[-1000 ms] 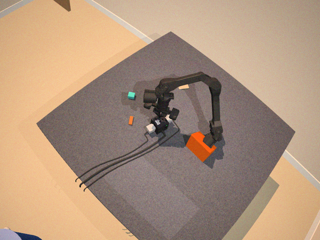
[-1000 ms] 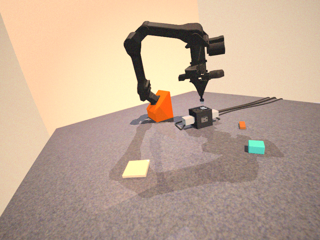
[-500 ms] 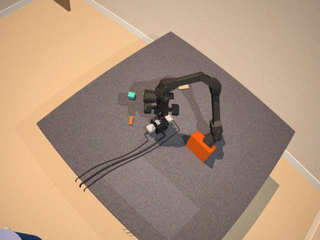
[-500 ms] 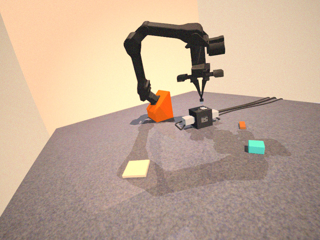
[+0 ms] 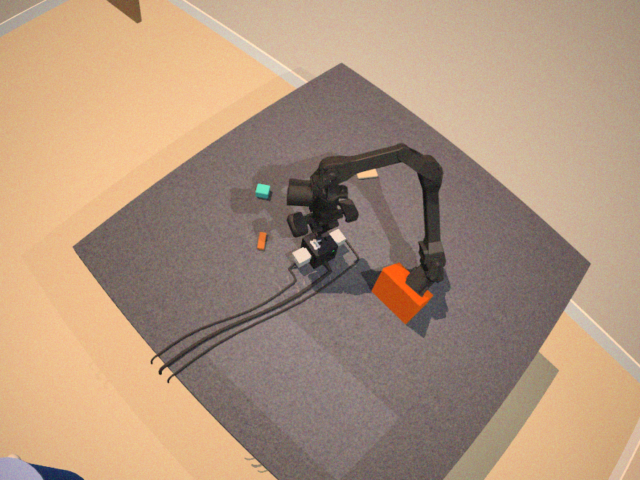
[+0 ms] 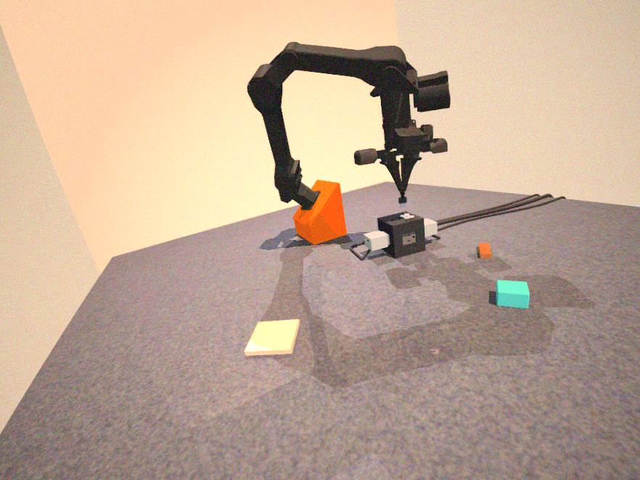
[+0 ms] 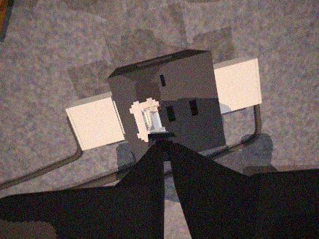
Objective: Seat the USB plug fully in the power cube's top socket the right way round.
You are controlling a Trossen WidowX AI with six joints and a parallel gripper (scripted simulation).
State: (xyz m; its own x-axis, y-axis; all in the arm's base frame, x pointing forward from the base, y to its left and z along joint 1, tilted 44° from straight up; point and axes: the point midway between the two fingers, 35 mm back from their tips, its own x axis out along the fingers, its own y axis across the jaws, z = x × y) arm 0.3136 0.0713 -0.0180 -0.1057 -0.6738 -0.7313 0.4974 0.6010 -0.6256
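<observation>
The black power cube (image 5: 324,251) (image 6: 400,246) (image 7: 198,130) stands upright on the table. The socket on its top has a pale frame (image 5: 314,243) (image 6: 406,215) (image 7: 137,119). My gripper (image 6: 402,193) (image 7: 164,152) is shut on the USB plug (image 6: 402,199) (image 7: 161,135), by its small black body. The plug's metal end (image 6: 402,204) (image 7: 156,122) points down. A gap shows between it and the cube top in the exterior view, so the plug is out of the socket. In the wrist view it overlaps the socket frame. Which way round it faces I cannot tell.
White plugs (image 5: 302,257) (image 5: 337,237) (image 6: 376,240) (image 7: 96,122) (image 7: 238,86) stick out of two cube sides, with dark cables (image 5: 242,304) trailing to the table edge. An orange block (image 5: 262,241) (image 6: 484,250), teal block (image 5: 263,191) (image 6: 512,294) and cream tile (image 5: 367,174) (image 6: 273,336) lie around.
</observation>
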